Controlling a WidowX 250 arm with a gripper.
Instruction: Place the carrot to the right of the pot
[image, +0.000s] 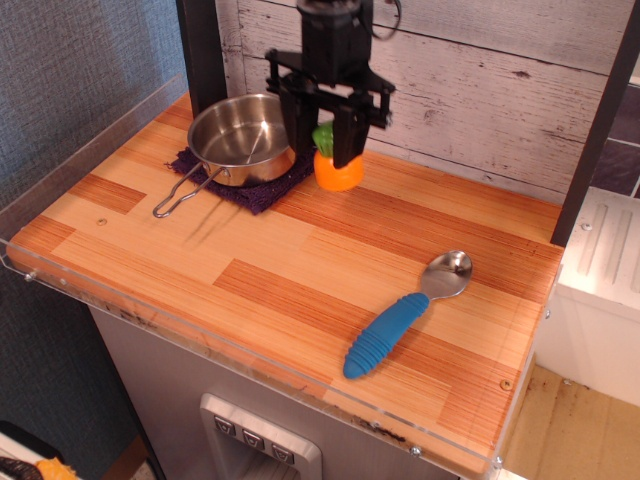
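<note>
The shiny steel pot (243, 135) sits on a dark purple cloth (262, 182) at the back left of the wooden table, its wire handle pointing front-left. The orange carrot (338, 170) with its green top hangs upright just right of the pot and cloth, low over the wood. My black gripper (327, 140) comes down from above and is shut on the carrot's green top.
A metal spoon with a blue ribbed handle (402, 318) lies at the front right. A clear plastic rim (95, 140) borders the table's left and front edges. A white plank wall (470, 90) stands close behind the gripper.
</note>
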